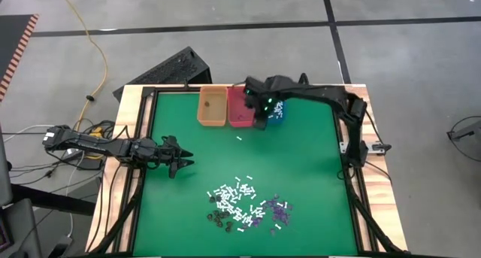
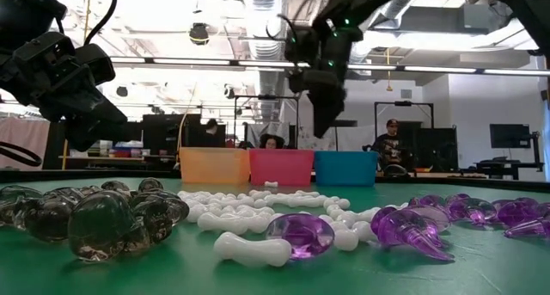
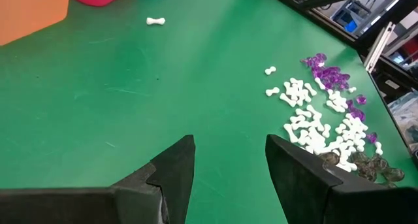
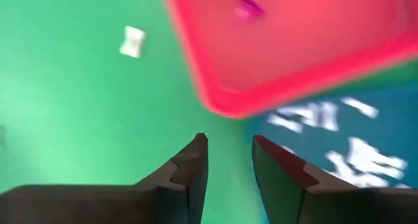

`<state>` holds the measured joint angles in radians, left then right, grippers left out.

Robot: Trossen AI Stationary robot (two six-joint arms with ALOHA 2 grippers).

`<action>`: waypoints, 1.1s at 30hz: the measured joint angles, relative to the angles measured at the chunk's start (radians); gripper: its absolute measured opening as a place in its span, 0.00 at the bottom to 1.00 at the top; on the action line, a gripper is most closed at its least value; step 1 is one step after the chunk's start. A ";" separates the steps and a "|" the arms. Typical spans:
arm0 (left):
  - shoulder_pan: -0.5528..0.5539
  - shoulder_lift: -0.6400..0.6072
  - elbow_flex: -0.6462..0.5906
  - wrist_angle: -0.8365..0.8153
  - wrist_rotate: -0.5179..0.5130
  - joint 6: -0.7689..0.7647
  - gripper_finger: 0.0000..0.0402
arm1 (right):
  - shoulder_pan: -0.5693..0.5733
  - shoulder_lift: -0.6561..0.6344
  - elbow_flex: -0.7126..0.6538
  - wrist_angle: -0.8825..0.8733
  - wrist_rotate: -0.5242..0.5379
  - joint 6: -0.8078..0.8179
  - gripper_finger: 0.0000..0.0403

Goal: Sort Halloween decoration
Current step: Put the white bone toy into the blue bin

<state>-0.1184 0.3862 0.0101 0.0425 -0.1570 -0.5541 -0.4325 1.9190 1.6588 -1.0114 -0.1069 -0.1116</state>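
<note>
Right gripper [image 1: 264, 116] hangs over the bins with its fingers parted and nothing between them.
We see the pink bin [image 4: 307, 41] and the teal bin [image 4: 339, 145] just below it; the Halloween decoration [image 1: 244, 204] lies in a heap well apart, nearer the left gripper [image 1: 183, 159], which waits released.

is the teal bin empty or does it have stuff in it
Not empty. The teal bin holds several white pieces, seen in the right wrist view; the high view shows them too.
</note>
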 joint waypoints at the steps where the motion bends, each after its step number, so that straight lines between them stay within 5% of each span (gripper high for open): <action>1: 0.000 0.000 0.000 0.000 0.000 0.000 0.45 | 0.028 0.000 0.000 0.016 0.000 0.030 0.36; 10: 0.000 0.000 0.000 0.000 0.001 0.000 0.45 | 0.215 0.082 0.001 0.188 0.148 0.262 0.36; 19: 0.000 0.000 0.000 0.000 0.002 0.000 0.45 | 0.192 0.223 0.000 0.201 0.160 0.291 0.36; 33: 0.000 0.000 0.000 0.001 -0.008 0.000 0.45 | 0.181 0.241 0.002 0.285 0.198 0.298 0.36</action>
<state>-0.1184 0.3860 0.0101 0.0437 -0.1646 -0.5541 -0.2512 2.1605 1.6604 -0.7263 0.0914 0.1865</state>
